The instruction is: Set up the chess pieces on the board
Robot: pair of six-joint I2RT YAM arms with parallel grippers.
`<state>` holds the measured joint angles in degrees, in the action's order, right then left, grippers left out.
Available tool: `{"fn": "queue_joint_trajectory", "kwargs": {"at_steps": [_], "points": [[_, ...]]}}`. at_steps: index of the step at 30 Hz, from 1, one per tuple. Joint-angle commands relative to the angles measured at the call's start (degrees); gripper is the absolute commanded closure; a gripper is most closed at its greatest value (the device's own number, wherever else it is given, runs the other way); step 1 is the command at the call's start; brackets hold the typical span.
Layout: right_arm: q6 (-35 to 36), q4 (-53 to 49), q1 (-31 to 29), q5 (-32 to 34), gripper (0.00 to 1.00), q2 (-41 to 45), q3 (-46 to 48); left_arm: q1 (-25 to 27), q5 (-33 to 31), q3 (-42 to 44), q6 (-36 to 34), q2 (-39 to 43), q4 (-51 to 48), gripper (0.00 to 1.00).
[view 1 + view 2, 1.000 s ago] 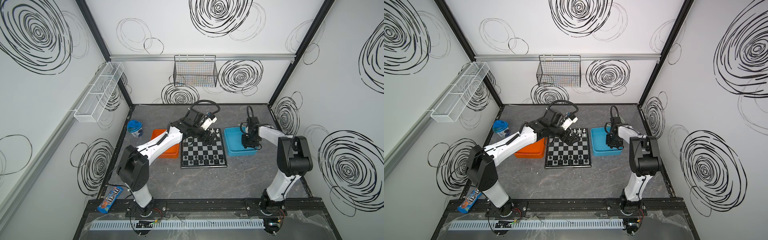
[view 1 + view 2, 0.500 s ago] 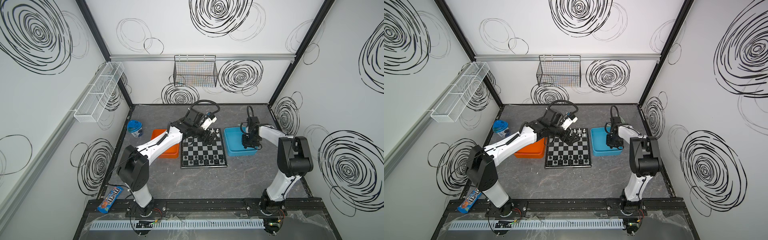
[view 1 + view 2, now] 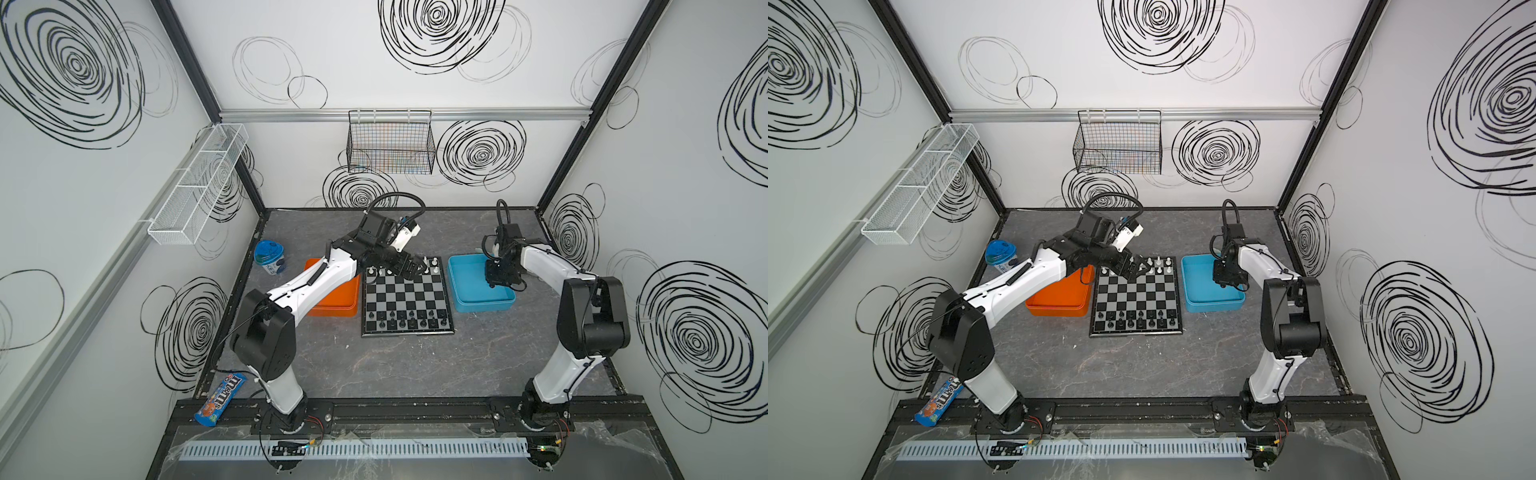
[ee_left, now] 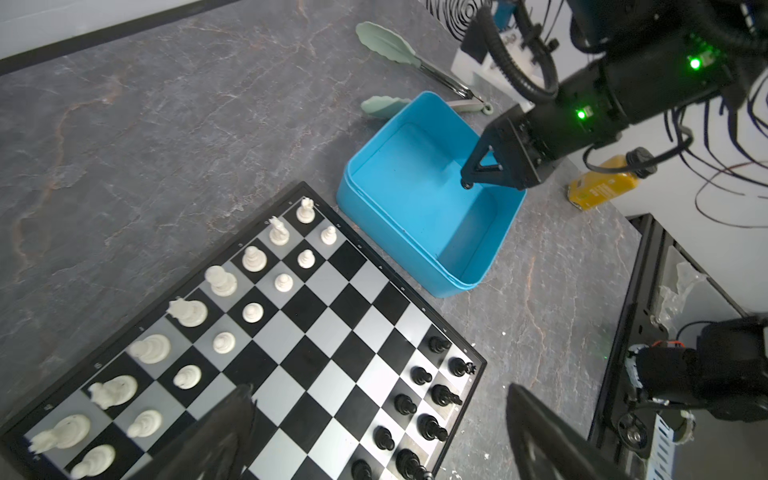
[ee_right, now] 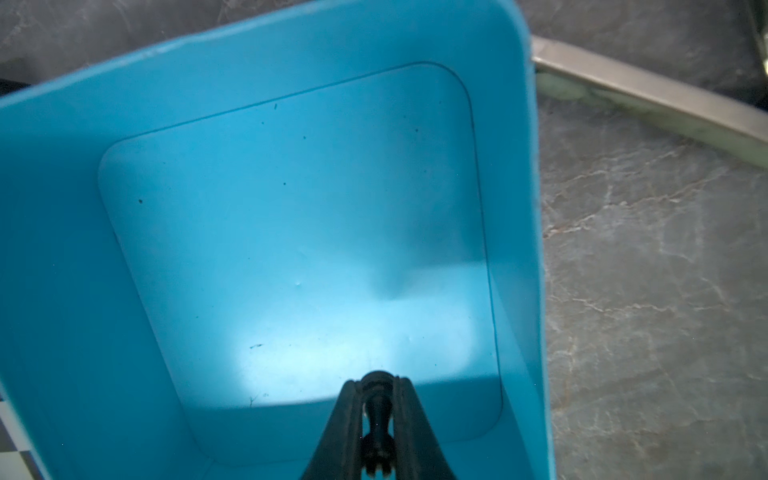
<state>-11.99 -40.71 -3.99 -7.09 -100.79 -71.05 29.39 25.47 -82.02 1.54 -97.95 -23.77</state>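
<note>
- The board (image 3: 405, 297) lies flat in the middle of the table (image 3: 415, 374). It is a square of glossy black and silvery checks inside a thin black frame.
- The white chess pieces (image 4: 224, 280), matte plastic on round bases, stand in two rows along its far edge. The black chess pieces (image 4: 432, 395) stand along the near edge.
- The right gripper (image 5: 377, 386) pinches one black piece (image 5: 377, 411) by its slim waist, with the notched end towards the camera. It is inside the smooth blue tray (image 5: 62, 249), just right of the board. I cannot tell whether the piece touches the tray floor.
- The left gripper (image 4: 379, 388) hangs over the board's white side, with its dark fingers spread wide and holding nothing.
- An orange tray (image 3: 336, 309) sits beside the board's left edge.
- Tongs (image 4: 399, 45) with scalloped mint tips and metal arms lie behind the blue tray on the grey, veined, stone-look top.
</note>
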Motion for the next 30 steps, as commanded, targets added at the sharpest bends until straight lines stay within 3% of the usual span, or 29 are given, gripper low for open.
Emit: {"fn": "queue_joint_trajectory", "kwargs": {"at_steps": [1, 10, 13, 16, 24, 30], "points": [[0.92, -3.51, -1.91, 0.73, 0.83, 2.85, -2.26, -2.55, -1.14, 0.45, 1.41, 2.50, 2.88, 0.03], [0.88, -6.37, -8.07, 1.07, 0.83, 5.24, -5.74, -9.04, -4.71, 1.60, 6.09, 4.32, 4.26, 0.03], [0.55, -7.01, -11.39, 0.94, 0.83, 5.04, -7.42, -12.29, -2.90, 1.81, 9.42, 4.76, 4.25, 0.03], [-0.15, -7.13, -15.23, 0.60, 0.83, 4.51, -9.13, -16.27, -2.18, 3.84, 12.79, 6.75, 4.87, 0.03], [-3.56, -6.58, -28.22, -0.32, 0.83, 2.72, -13.87, -26.24, -8.09, 11.78, 16.56, 16.53, 3.30, 0.03], [-6.38, -3.11, -37.75, -2.57, 0.82, 1.11, -14.69, -32.04, -6.99, 19.63, 19.38, 21.74, 4.52, 0.03]]}}
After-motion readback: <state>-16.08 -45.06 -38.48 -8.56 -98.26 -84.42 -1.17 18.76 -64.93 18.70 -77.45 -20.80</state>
